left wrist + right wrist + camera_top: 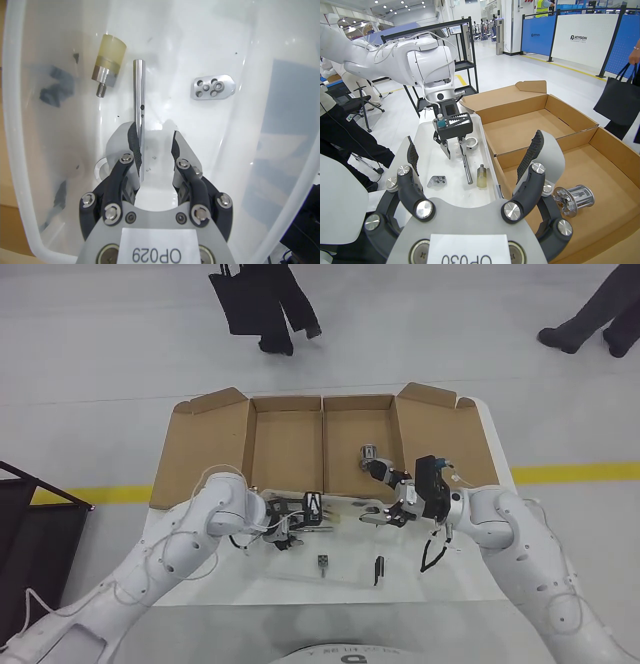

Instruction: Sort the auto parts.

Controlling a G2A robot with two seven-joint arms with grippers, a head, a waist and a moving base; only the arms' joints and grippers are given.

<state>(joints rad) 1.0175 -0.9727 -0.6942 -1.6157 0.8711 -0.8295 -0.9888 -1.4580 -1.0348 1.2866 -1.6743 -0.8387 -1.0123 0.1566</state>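
Note:
My left gripper [153, 140] is open, low inside a clear plastic bin [22, 150]. A steel rod [139, 100] lies on the bin floor against one of its fingers [133, 145]. Beside the rod lie a yellowish cylinder with a threaded stud [108, 65] and a flat plate with holes [212, 87]. A metal ring [472, 143] sits by the left gripper [453, 150]. My right gripper [473, 152] is open and holds nothing, above the line between bin and cardboard box [545, 125]. A metal hub [573, 200] lies in the box's nearer compartment.
The cardboard box [290, 444] has two compartments and raised flaps along the table's back. Two small dark parts [322, 562] [379, 569] lie near the table's front edge. A black rack [467, 62] stands beyond the table.

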